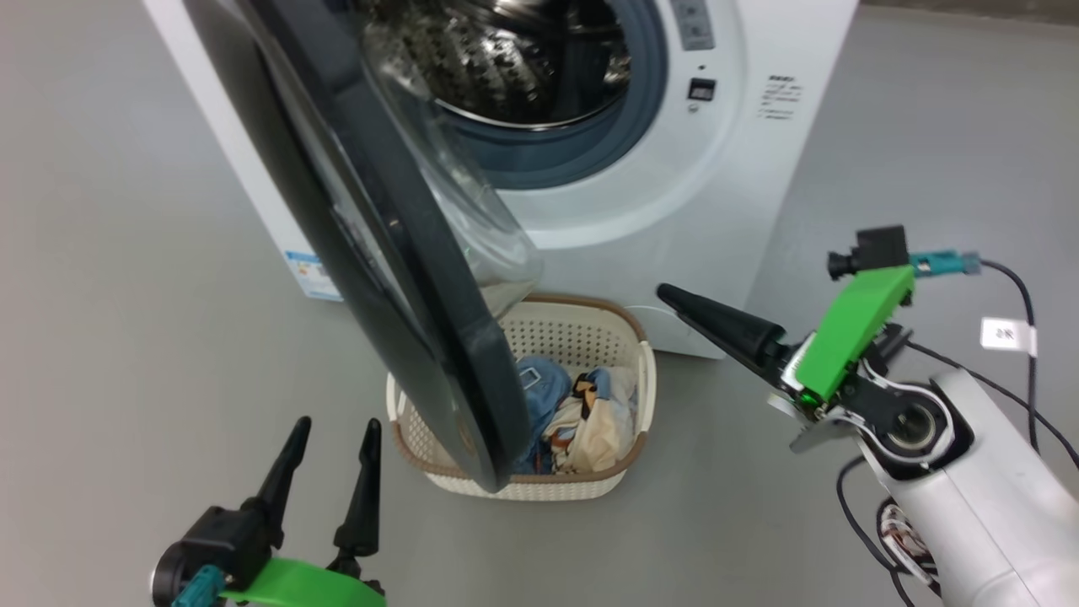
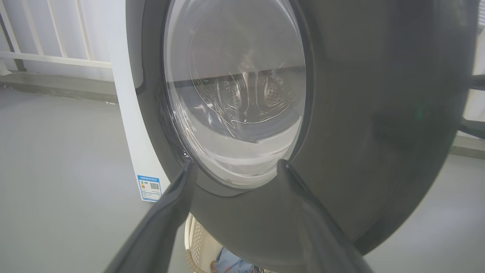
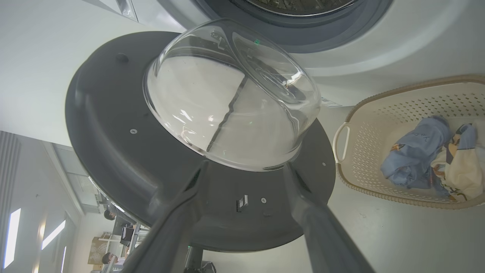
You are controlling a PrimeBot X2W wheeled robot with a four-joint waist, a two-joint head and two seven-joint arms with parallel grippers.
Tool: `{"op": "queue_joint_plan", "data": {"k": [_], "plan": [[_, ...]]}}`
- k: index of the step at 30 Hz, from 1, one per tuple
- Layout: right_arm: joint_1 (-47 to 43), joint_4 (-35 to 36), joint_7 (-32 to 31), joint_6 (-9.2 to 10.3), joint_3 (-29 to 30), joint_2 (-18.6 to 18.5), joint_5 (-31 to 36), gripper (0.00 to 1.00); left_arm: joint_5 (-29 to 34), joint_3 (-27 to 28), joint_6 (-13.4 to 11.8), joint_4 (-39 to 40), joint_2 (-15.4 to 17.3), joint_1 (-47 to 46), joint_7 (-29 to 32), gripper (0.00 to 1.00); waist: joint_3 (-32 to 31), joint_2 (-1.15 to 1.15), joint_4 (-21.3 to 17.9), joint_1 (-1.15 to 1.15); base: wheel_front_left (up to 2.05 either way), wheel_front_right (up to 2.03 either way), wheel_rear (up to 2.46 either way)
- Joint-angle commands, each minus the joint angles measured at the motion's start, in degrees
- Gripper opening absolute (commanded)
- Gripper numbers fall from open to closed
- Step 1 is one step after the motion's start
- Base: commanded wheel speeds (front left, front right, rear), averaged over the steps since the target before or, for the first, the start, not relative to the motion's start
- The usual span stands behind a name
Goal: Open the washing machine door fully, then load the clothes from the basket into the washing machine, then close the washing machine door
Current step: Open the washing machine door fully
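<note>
Presently washing machine door (image 1: 371,253) stands ajar between them: right gripper (image 3: 245,167), open, empty, faces its inner side; left gripper (image 1: 337,423), open, its outer.

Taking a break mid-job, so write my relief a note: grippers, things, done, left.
Large round glossy black washing machine door: part open, swung out over the small cream perforated plastic basket.
Soft blue and cream clothes: in the basket.
Left gripper: open, empty, facing the door's outside.
Right gripper: open, empty, facing its inside.
Done: door started.
To do: open fully, load, close.
</note>
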State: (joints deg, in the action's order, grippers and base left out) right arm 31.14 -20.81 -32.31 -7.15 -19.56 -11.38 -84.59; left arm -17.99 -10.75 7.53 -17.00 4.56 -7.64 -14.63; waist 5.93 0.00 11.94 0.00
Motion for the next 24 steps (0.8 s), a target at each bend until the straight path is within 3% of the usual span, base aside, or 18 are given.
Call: {"op": "queue_joint_plan", "data": {"k": [1, 14, 24], "plan": [[-0.94, 0.94, 1.73, -0.34, -0.14, -0.45, 1.12, 1.0, 0.03, 2.29, -0.04, 0.72, 1.38, 0.06, -0.37, 1.0, -1.64, 0.0, -1.97, 0.0, 0.0, 0.0, 0.0], [-6.59, -2.48, 13.25, -0.34, -2.19, -5.09, 2.66, 1.0, 0.33, 5.8, -0.04, 1.39, 2.73, 2.62, -0.37, 1.0, -4.22, 0.0, -6.71, 0.0, 0.0, 0.0, 0.0], [-11.88, -2.08, 26.4, -0.34, -8.46, -9.65, 6.83, 1.0, 0.58, 7.74, -0.04, 2.33, 2.34, 4.5, -0.37, 1.0, -5.11, 0.0, -7.99, 0.0, 0.0, 0.0, 0.0]]}}
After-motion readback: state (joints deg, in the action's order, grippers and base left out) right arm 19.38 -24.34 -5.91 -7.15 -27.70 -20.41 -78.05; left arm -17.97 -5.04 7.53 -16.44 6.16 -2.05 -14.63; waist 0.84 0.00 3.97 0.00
